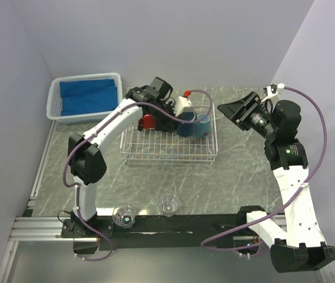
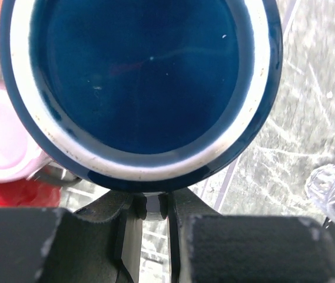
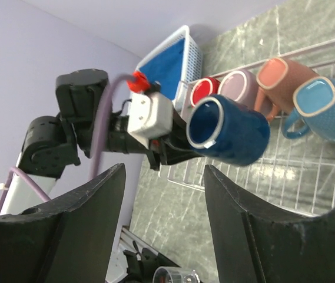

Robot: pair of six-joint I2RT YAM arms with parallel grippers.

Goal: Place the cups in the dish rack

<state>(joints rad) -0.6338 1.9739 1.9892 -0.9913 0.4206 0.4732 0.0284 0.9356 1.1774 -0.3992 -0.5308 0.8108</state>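
Top external first: we have the white wire dish rack [image 1: 155, 154] in the middle of the desk [image 1: 238, 171]. The left end effector [image 1: 182, 119] is over it, clamped on the navy mug [image 1: 186, 128]. Just right of that mug, the light-blue mug [image 1: 203, 125] sits inside the rack, and the red mug [image 1: 148, 122] is toward the rack's back left. The arm hides the rest. Back left, the white plastic basket [image 1: 54, 103] holds one blue cloth [image 1: 88, 96]. Two clear glasses [image 1: 124, 214] [image 1: 169, 204] stand on the desk near the front edge, outside the rack. The right end effector [image 1: 231, 111] hangs off to the rack's right.

Left wrist now: we look straight down into the navy mug, its handle pinched tight between the fingers [image 2: 123, 233]. The mauve mug [image 2: 2, 141] shows at the left edge, with red below it.

Right wrist: the jaws are wide apart with nothing between them. Four mugs lie in a row in the rack: red, mauve, the salmon mug [image 3: 285, 79] and light-blue. The navy one makes five, hanging tilted in front of them. Whether it touches the wire we cannot tell.
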